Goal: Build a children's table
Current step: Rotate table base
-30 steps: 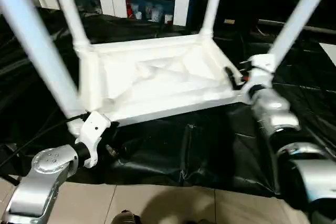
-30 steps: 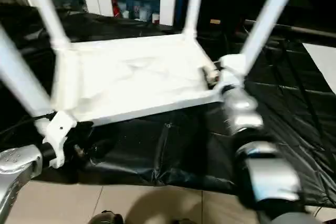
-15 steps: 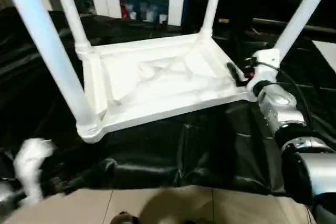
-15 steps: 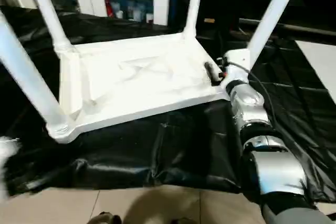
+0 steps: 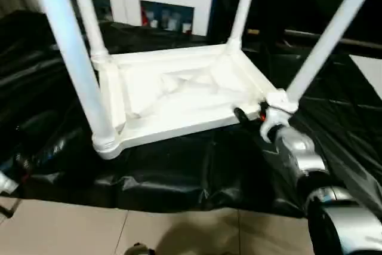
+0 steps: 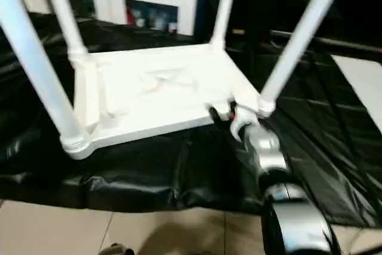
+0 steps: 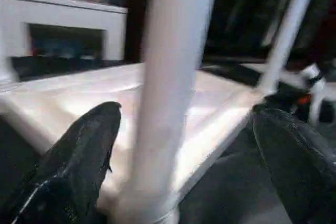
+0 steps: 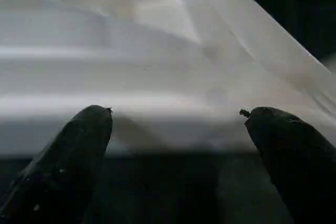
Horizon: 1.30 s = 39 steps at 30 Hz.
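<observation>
Head views: children's table point(image 5: 179, 97) is lying upside down on black sheeting point(image 5: 197, 165), all four legs point(image 5: 71, 64) standing up. Right pincer point(image 5: 250, 114) is sitting at the near right corner, fingers spread, gripping nothing.

Left wrist: left pincer point(image 7: 178, 145) is gaping either side of a leg, not touching.

Right wrist: rim ahead.

Likely light, stiff, slick plastic; best gripped at rim or leg base. No legible writing.

The white plastic children's table point(image 5: 179, 97) lies upside down on black sheeting, its ribbed rectangular underside facing up. Four long white tapered tube legs stand in its round corner sockets, rising and splaying slightly outward: near left point(image 5: 71, 58), far left point(image 5: 89, 19), far right point(image 5: 242, 7), near right point(image 5: 328, 37).
</observation>
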{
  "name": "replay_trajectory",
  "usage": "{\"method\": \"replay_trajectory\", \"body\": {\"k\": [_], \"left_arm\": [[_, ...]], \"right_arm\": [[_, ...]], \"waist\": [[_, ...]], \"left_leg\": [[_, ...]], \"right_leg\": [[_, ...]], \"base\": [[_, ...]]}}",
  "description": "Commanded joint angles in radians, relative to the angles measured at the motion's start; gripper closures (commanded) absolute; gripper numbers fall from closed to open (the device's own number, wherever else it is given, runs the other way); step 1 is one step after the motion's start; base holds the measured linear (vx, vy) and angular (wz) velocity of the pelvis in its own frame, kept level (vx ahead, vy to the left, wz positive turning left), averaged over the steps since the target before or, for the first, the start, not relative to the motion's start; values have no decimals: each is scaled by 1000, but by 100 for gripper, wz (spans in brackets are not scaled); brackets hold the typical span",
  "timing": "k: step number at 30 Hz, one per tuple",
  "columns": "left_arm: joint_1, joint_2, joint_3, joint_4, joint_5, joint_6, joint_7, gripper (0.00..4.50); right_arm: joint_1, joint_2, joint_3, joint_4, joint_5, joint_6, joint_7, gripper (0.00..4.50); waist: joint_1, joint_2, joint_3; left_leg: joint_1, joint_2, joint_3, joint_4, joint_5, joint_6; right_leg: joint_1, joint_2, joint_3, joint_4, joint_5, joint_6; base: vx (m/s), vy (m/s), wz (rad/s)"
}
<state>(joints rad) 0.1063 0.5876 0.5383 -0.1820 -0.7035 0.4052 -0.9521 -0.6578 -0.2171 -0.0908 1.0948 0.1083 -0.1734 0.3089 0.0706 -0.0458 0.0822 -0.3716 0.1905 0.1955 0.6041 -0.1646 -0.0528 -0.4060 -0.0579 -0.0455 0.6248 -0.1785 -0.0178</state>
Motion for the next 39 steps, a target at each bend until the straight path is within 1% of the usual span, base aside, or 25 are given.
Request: {"method": "replay_trajectory", "body": {"k": [1, 3, 4, 8, 9, 10, 11, 12, 13, 14, 15, 16, 17, 18, 19, 20, 21, 22, 23, 25, 28, 30, 31, 34, 39], "left_arm": [[-17, -1, -36, -28, -19, 36, 2, 0], [-46, -6, -75, -7, 29, 20, 24, 0], [-64, -13, -96, 4, 47, 4, 32, 0], [-106, -28, -136, 15, 58, 6, 59, 0], [-138, -34, -160, 38, 99, -6, 97, 0], [-150, -37, -167, 51, 115, -13, 113, 0], [-157, -39, -169, 61, 125, -15, 129, 0], [-161, -42, -167, 70, 135, -19, 143, 0], [-161, -42, -166, 74, 138, -19, 147, 0], [-161, -42, -165, 75, 138, -19, 148, 0], [-160, -39, -166, 83, 151, -15, 163, 0], [-158, -39, -164, 87, 152, -16, 168, 0], [-158, -38, -159, 96, 154, -15, 179, 0], [-158, -38, -155, 101, 153, -13, 185, 0], [-163, -37, -150, 118, 161, -28, 188, 0], [-168, -37, -150, 125, 164, -34, 188, 0], [-174, -38, -151, 127, 164, -36, 191, 0], [-183, -45, -158, 120, 157, -33, 191, 0], [-190, -50, -164, 111, 149, -27, 191, 0], [-204, -63, -181, 85, 130, -13, 192, 0], [-219, -75, -197, 70, 127, -6, 204, 0], [-249, -88, -210, 80, 142, -6, 240, 0], [-271, -88, -225, 101, 164, -14, 250, 0], [-295, -86, -249, 123, 194, -13, 258, 0], [-328, -71, -303, 159, 213, 24, 240, 0]], "right_arm": [[8, -12, -19, -46, 4, 20, -20, 2], [23, -11, -19, -62, 6, 35, -43, 2], [33, -4, -21, -81, 7, 51, -47, 2], [51, 14, -11, -126, 2, 87, -57, 2], [50, 22, -1, -131, -9, 92, -71, 2], [47, 27, 2, -131, -13, 92, -77, 2], [45, 30, 5, -133, -16, 94, -80, 2], [45, 35, 7, -146, -17, 102, -82, 2], [45, 37, 6, -151, -17, 106, -83, 2], [45, 37, 6, -152, -17, 107, -83, 2], [45, 41, 7, -157, -19, 116, -82, 2], [46, 42, 11, -160, -23, 119, -79, 2], [48, 45, 16, -163, -28, 123, -76, 2], [49, 46, 18, -164, -31, 124, -74, 2], [50, 48, 23, -167, -33, 127, -73, 2], [48, 49, 25, -166, -32, 124, -69, 2], [47, 51, 28, -166, -31, 123, -63, 2], [45, 53, 33, -163, -34, 121, -59, 2], [42, 56, 37, -160, -35, 115, -53, 2], [34, 62, 47, -155, -38, 112, -38, 2], [24, 68, 49, -152, -42, 117, -41, 2], [6, 78, 52, -133, -52, 111, -50, 2], [-6, 88, 56, -118, -56, 104, -45, 2], [-21, 102, 70, -92, -65, 95, -41, 2], [-64, 122, 76, -32, -79, 85, -51, 2]], "waist": [[-11, 19, -57], [-18, 17, -53], [-17, 20, -50], [-25, 24, -49], [-25, 27, -47], [-23, 34, -48], [-29, 32, -44], [-36, 39, -39], [-34, 57, -36], [-22, 66, -34], [42, 62, -39], [42, 18, -58], [21, -34, -58], [37, -13, -45], [52, -5, -56], [62, 21, -77], [46, 26, -95], [32, 33, -79], [28, 37, -72], [27, 29, -67], [25, 22, -61], [21, 21, -60], [20, 16, -60], [18, 18, -62], [16, 19, -69]], "left_leg": [[26, 29, -39, -84, -523, -71], [29, 27, -39, -82, -519, -66], [43, 26, -40, -78, -534, -63], [42, 31, -54, -87, -587, -74], [46, 31, -56, -88, -612, -78], [65, 27, -54, -81, -638, -80], [72, 25, -54, -78, -656, -79], [69, 32, -60, -89, -700, -78], [31, 58, -64, -143, -795, -87], [-21, 80, -54, -196, -853, -94], [-77, 75, 1, -224, -886, -76], [-4, 53, 23, -180, -719, -76], [55, 24, 1, -46, -563, -75], [61, 21, -52, 102, -251, -37], [-51, 21, -78, 14, -97, -39], [25, 40, -59, -36, -122, -51], [43, 46, -58, -36, -94, -44], [27, 49, -51, -56, -161, -35], [19, 46, -47, -62, -260, -51], [21, 41, -42, -67, -339, -64], [16, 39, -43, -73, -347, -71], [19, 39, -43, -73, -348, -75], [19, 38, -41, -72, -342, -72], [14, 39, -43, -73, -314, -69], [10, 41, -40, -71, -247, -64]], "right_leg": [[15, -72, 32, -109, -601, -76], [13, -70, 29, -120, -641, -50], [2, -69, 26, -129, -660, -46], [15, -69, 2, -131, -639, -56], [12, -66, -3, -135, -644, -51], [1, -66, -9, -147, -658, -48], [-3, -62, -21, -158, -672, -43], [14, -54, -48, -161, -662, -32], [60, -35, -72, -98, -549, -51], [108, -20, -72, 14, -418, -72], [120, -7, -64, 120, -229, -62], [74, -34, 20, 97, -490, -21], [-8, -95, 45, -54, -799, 14], [-37, -222, 108, -177, -1131, -17], [89, -175, 60, -92, -855, -46], [21, -81, 26, -45, -430, -96], [20, -63, 18, -11, -208, -139], [28, -56, 15, -16, -77, -208], [36, -61, 20, -26, -116, -231], [42, -71, 25, -44, -216, -221], [47, -80, 29, -61, -339, -168], [42, -79, 30, -65, -379, -148], [40, -79, 31, -67, -382, -144], [43, -80, 31, -65, -367, -139], [48, -77, 30, -49, -229, -177]], "base": [[0, 0, 0], [0, 0, 0], [0, 0, 0], [0, 0, 0], [0, 0, 0], [0, 0, 0], [-63, 12, -3], [-64, 22, -11], [-64, 22, -11], [-101, 24, -17], [-102, -16, -5], [-102, -16, -5], [51, -109, -3], [133, -75, -35], [133, -75, -35], [65, -7, -14], [-19, -51, 24], [-19, -51, 24], [0, 0, 0], [0, 0, 0], [0, 0, 0], [0, 0, 0], [0, 0, 0], [0, 0, 0], [0, 0, 0]]}}
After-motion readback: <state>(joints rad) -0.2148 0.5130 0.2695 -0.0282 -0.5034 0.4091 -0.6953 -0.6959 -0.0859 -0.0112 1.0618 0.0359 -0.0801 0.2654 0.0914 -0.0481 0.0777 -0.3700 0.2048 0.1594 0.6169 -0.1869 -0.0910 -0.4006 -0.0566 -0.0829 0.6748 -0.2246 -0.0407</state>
